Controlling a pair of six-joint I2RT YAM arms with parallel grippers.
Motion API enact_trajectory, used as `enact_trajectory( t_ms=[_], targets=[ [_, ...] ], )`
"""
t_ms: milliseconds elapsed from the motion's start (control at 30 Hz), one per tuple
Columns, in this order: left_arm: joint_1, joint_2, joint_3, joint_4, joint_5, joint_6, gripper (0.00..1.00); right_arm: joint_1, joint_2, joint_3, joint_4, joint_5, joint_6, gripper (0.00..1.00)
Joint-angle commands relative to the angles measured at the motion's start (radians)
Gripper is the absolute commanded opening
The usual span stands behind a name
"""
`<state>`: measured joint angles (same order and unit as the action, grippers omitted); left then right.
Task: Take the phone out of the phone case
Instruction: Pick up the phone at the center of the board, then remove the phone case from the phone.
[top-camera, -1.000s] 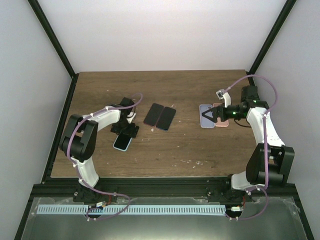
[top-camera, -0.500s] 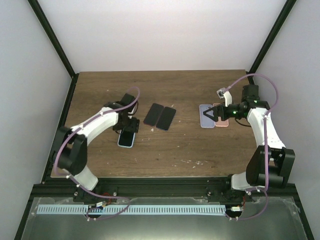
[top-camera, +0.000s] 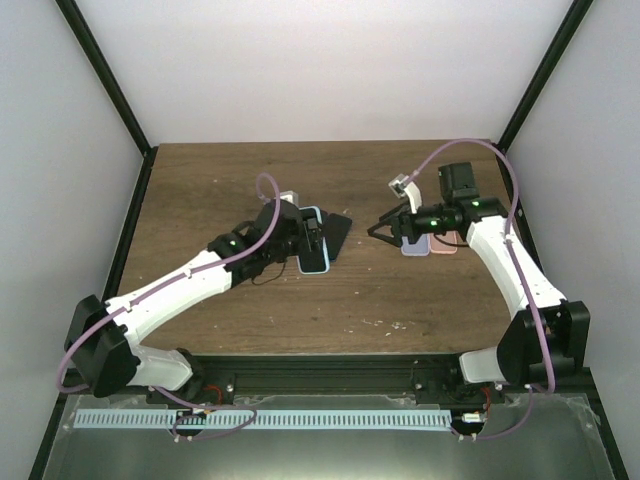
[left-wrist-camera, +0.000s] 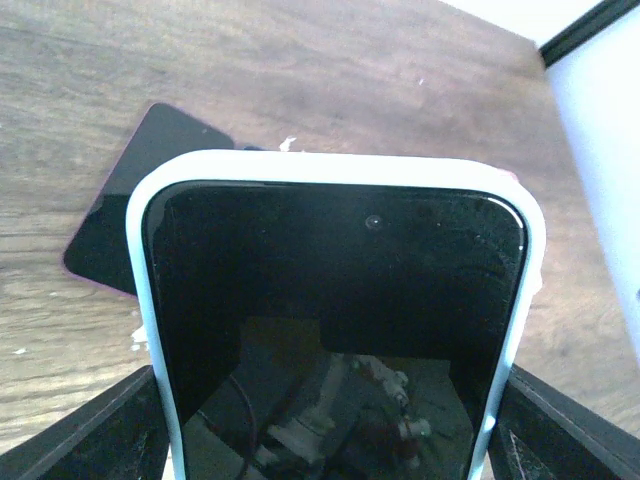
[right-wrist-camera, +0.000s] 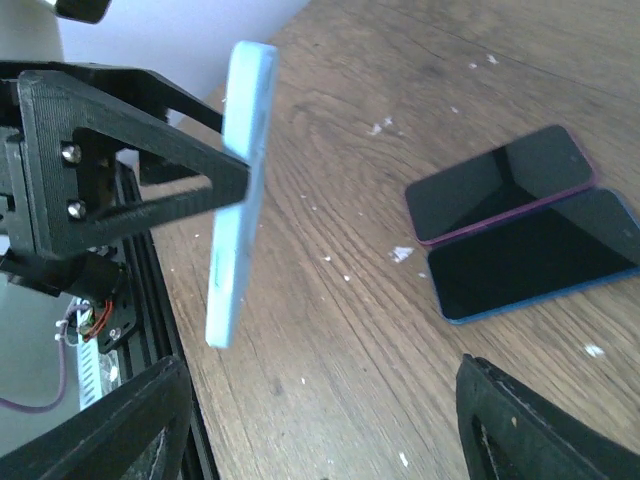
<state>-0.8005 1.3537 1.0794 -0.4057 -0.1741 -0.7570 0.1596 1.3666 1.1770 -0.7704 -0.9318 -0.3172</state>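
Over wood table (top-camera: 200, 190), L claw (top-camera: 305, 238), arm outstretched, pinches cased phone (left-wrist-camera: 335, 300); R claw (top-camera: 383, 228) spread.

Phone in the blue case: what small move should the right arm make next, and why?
Probably ease the right gripper toward the cased phone and close on its free end. The left gripper holds it lifted by one end, while the right fingers are open and apart from it, so nothing grips the case's other end.

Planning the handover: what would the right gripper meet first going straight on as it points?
Probably the cased phone held by the left gripper. The open right gripper points toward it in the top view, though relative height is unclear.
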Motion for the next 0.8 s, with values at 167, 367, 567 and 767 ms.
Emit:
enact_trajectory(
  t_ms=[167, 367, 567, 767],
  targets=[
    [-0.096, -0.013, -0.021, 0.289, -0.210, -0.177, 0.54, 0.210, 0.021, 0.067, 0.097, 0.092, 0.127, 0.68],
    [-0.125, -0.019, -0.033, 0.327, -0.253, -0.192, 0.53, 0.272, 0.060, 0.061, 0.112, 0.136, 0.136, 0.58],
    [-0.135, -0.015, -0.039, 0.331, -0.272, -0.211, 0.53, 0.289, 0.091, 0.079, 0.114, 0.152, 0.154, 0.38],
    [-0.137, -0.006, -0.038, 0.326, -0.281, -0.224, 0.57, 0.305, 0.113, 0.085, 0.118, 0.159, 0.163, 0.17]
  ],
)
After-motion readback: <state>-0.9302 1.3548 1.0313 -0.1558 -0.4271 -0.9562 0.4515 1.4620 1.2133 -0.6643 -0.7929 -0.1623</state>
